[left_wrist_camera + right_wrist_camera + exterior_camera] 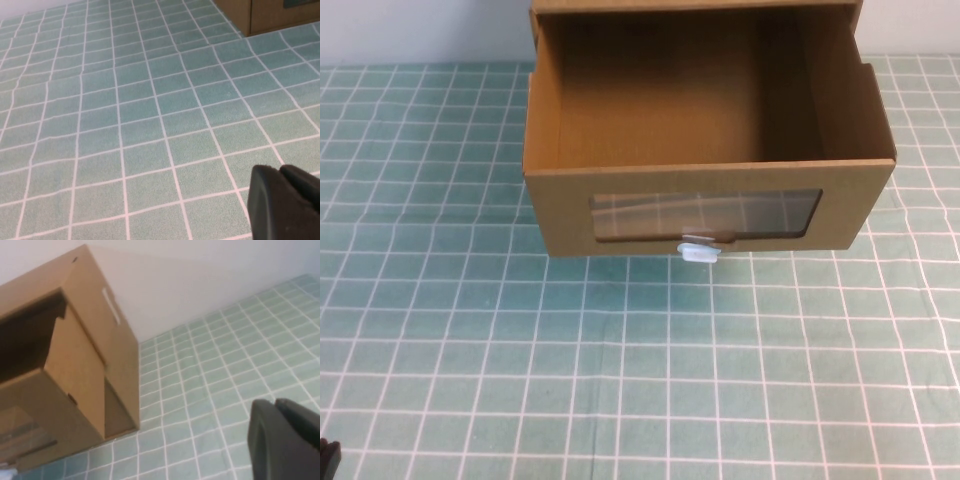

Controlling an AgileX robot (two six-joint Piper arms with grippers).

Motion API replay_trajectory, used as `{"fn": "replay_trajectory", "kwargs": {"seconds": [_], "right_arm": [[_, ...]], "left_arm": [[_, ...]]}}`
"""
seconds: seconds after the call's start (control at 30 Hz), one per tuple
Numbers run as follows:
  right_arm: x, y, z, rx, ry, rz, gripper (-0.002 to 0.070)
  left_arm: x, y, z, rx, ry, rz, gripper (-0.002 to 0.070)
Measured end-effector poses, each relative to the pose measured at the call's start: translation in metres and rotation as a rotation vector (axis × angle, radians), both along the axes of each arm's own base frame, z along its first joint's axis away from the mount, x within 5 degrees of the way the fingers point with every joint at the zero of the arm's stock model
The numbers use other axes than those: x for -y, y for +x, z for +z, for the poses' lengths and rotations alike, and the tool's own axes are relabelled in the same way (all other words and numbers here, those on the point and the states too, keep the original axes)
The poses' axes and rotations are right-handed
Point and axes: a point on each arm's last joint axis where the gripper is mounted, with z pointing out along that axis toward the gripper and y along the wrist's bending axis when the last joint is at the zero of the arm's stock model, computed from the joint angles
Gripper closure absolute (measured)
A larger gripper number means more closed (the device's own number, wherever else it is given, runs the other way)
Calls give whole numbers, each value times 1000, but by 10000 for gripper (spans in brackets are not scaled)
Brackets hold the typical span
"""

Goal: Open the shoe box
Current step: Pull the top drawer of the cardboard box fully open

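Observation:
The brown cardboard shoe box point(710, 140) stands at the far middle of the table. Its drawer is pulled out toward me, and the inside shows empty. The drawer front has a clear window point(705, 215) with a small white pull tab point(700, 251) under it. In the left wrist view my left gripper point(279, 168) is shut on nothing, low over the cloth, with a corner of the box point(265, 15) far off. My right gripper point(274, 403) is also shut and empty, off to the box's right side, apart from the box point(75, 365).
A green cloth with a white grid point(620, 360) covers the whole table. A pale wall stands behind the box point(200, 280). A dark bit of the left arm point(326, 462) shows at the near left corner.

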Motion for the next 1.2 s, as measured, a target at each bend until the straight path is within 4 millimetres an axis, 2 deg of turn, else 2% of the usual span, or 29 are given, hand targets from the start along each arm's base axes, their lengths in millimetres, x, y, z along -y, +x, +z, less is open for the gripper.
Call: {"fn": "replay_trajectory", "kwargs": {"seconds": [0.1,0.27,0.5,0.67,0.9,1.2], "right_arm": [[-5,14,-26,33,-80,30,690],[-8,22,-70,-26,-148,48,690],[-10,26,-100,-89,-165,70,690],[-15,27,-105,-74,-239,134,690],[-24,25,-108,-67,-442,266,690],[-19,25,-111,-131,-423,174,689]], "left_arm": [[0,0,0,0,-1,0,680],[0,0,0,0,-1,0,680],[0,0,0,-2,-1,0,680],[0,0,0,-2,-1,0,680],[0,0,0,-2,-1,0,680],[0,0,0,-2,-1,0,680]]}}
